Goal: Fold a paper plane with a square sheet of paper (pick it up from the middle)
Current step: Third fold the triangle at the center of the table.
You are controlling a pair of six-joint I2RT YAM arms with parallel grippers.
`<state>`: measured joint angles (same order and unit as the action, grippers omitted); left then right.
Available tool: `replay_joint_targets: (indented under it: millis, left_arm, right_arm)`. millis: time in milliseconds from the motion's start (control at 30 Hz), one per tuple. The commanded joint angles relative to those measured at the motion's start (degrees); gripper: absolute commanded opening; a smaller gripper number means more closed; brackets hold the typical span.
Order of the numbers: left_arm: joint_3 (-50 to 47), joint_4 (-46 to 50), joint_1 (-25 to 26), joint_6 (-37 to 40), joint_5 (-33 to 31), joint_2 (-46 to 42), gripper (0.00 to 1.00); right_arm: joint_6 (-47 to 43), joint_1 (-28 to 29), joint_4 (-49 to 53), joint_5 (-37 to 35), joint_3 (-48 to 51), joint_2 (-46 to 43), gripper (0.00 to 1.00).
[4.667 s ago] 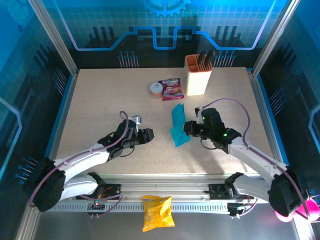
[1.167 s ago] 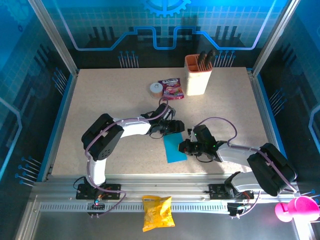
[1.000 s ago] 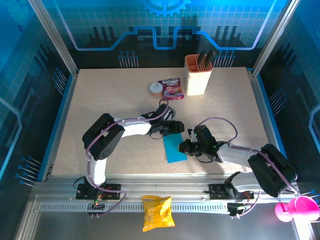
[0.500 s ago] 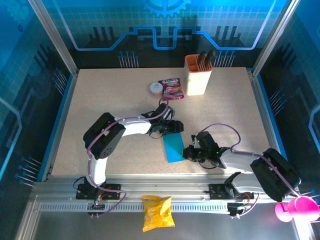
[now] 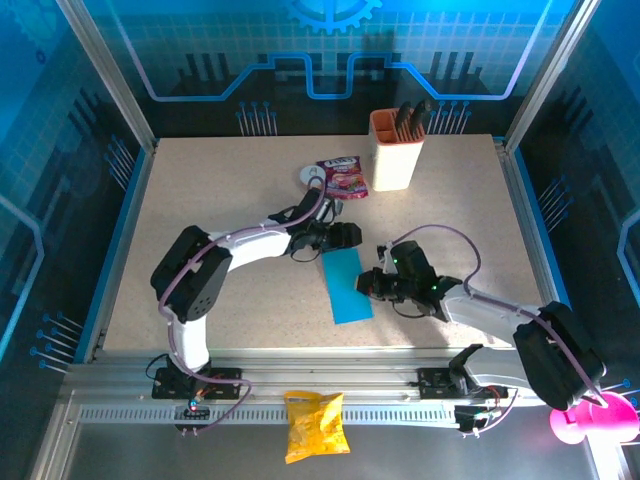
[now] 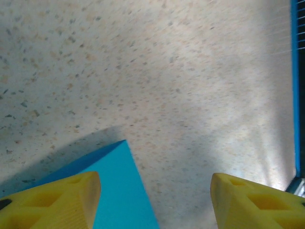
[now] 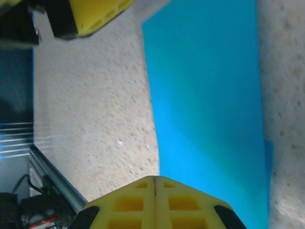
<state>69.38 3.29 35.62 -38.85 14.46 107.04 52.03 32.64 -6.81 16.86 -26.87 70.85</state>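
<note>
The square sheet of paper is folded into a narrow cyan-blue strip that lies flat on the table's middle. My left gripper hovers at the strip's far end, open, with a paper corner by its left finger and bare tabletop in the gap. My right gripper is at the strip's right edge, its yellow jaws shut tight together and low over the paper with nothing between them. The left gripper's finger shows in the right wrist view's top corner.
At the back stand a cream-orange holder with dark utensils, a red-purple snack packet and a tape roll. A yellow crisp bag lies below the front rail and a pink cup sits at the bottom right.
The left gripper has drawn back toward the far side, uncovering the strip's far end. The right gripper has come down and slightly toward the near edge, at the strip's right edge, still shut.
</note>
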Motion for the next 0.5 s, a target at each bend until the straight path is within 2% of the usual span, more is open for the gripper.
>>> replay_joint_targets:
  millis: [0,467]
  left_arm:
    - [-2.7,1.6,0.0,-0.3,1.3,-5.3,0.64]
    - [-22.8,-2.7,2.1,-9.8,0.2,-20.0,0.66]
  right_arm:
    - [-2.6,-1.8,3.0,2.5,-1.5,1.6,0.00]
    - [-1.8,-2.2,-4.4,3.6,1.7,8.8,0.00]
